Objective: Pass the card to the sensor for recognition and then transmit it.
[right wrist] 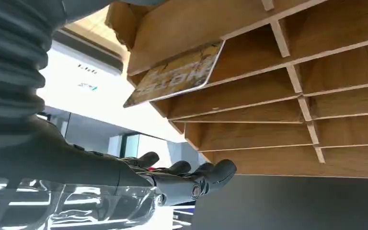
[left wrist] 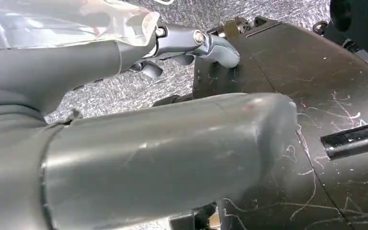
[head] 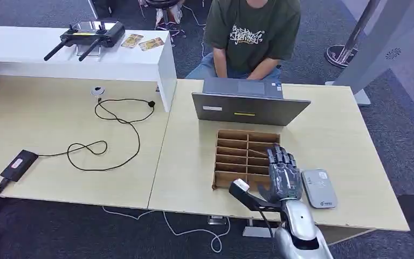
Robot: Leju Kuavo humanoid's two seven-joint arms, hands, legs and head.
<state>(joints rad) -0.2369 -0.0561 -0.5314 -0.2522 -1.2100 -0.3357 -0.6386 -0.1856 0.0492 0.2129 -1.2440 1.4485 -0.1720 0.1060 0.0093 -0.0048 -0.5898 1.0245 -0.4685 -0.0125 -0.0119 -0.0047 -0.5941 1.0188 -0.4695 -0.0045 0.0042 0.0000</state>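
Card (right wrist: pixel 177 74) sits tilted in one of the slots of the wooden organizer (head: pixel 246 156), its printed face leaning against a divider; the right wrist view shows this, while in the head view the right robot hand (head: pixel 283 175) covers that part of the rack. That robot hand hovers over the near right corner of the organizer, released, fingers stretched forward and slightly apart, holding nothing. In the right wrist view its dark fingers (right wrist: pixel 191 179) lie level beside the slots and apart from the card, so I judge the pick has not yet been made. The upright slots probably serve to keep each card standing on edge, so fingers can close on it from above.

Just beside the robot hand, on its right, lies the grey sensor (head: pixel 319 188), flat on the bench (head: pixel 345 140) and close to the rack, likely so the carry is short. Behind the organizer stands an open laptop (head: pixel 249 105), with a person (head: pixel 250 35) seated across the bench, likely the one to receive the card.

The left robot hand (left wrist: pixel 172 158) appears close up in its own wrist view, against dark parts of the robot; whether it is clenched or released I cannot tell.
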